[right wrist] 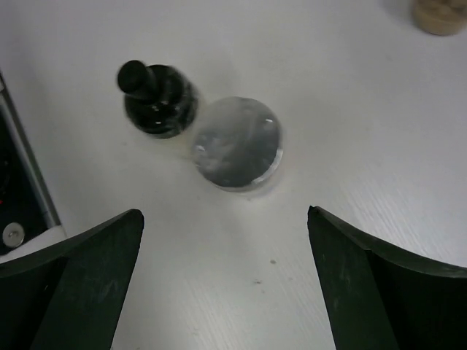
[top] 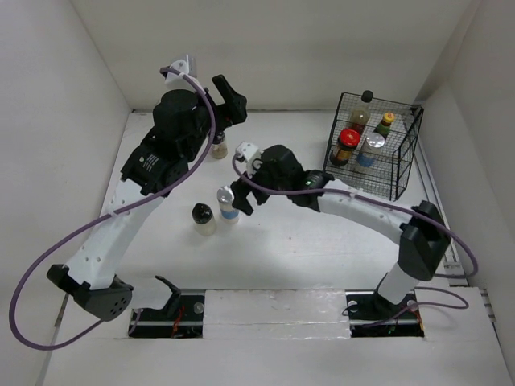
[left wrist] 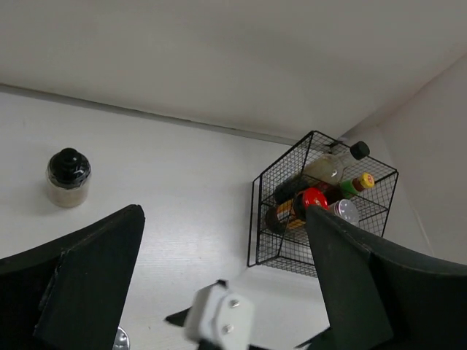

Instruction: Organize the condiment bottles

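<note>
Hovering over silver-capped shaker (right wrist: 237,142), right fingers (right wrist: 80,281) spread; left fingers (left wrist: 87,273) spread; label (top: 230,211) unreadable.

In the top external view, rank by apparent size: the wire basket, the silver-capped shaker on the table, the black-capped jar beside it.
1. wire basket, clearly largest.
2 and 3. silver-capped shaker and black-capped jar look about alike; too close to rank.
</note>
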{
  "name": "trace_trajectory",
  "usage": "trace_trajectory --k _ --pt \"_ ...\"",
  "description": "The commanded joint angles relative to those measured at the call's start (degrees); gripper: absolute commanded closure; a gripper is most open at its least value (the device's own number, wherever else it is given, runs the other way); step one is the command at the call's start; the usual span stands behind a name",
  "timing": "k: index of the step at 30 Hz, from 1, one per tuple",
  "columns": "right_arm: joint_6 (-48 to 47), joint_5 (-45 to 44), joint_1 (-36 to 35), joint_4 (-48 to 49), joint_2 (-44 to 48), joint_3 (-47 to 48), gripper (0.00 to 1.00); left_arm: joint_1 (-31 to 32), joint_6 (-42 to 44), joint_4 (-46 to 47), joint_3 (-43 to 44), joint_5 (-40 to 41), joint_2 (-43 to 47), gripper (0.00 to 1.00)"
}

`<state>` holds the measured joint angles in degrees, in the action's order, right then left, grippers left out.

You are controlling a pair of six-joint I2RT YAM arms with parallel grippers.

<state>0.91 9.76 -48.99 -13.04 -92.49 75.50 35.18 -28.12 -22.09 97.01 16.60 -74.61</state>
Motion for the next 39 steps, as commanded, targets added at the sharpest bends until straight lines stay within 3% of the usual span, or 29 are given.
trace_trajectory --k 1,12,16,20,25,29,34,39 --pt "-3.9 6.32 -2.15 -0.32 -3.3 6.66 0.0 -0.02 -1.06 -0.06 -1.21 2.38 2.01 0.11" --pt "-3.46 -0.97 -3.92 3.18 -16.23 13.7 0.03 -0.02 0.52 0.99 -1.11 2.3 3.33 0.09" --pt "-1.53 -3.08 -3.92 3.19 -18.25 14.67 0.31 -0.02 0.52 0.99 -1.65 1.68 3.86 0.09" --pt "-0.3 -5.45 -3.92 6.62 -12.57 10.91 0.6 -0.02 0.52 1.52 -2.18 1.68 3.86 0.09" --pt "0.32 -10.1 -1.82 6.62 1.05 4.23 0.6 -0.02 1.83 1.52 -2.79 2.38 2.54 0.08" --pt "3.04 -15.01 5.03 2.07 15.29 -1.05 0.62 -0.02 1.84 2.05 -2.79 -0.41 -0.97 0.06" --pt "5.68 -17.83 23.56 -8.57 29.53 -1.16 0.64 3.92 4.46 2.57 0.89 0.36 -5.28 0.06" --pt "5.68 -18.83 39.56 -16.05 30.88 3.24 0.62 5.25 4.48 3.8 3.1 -3.31 -8.79 0.06"
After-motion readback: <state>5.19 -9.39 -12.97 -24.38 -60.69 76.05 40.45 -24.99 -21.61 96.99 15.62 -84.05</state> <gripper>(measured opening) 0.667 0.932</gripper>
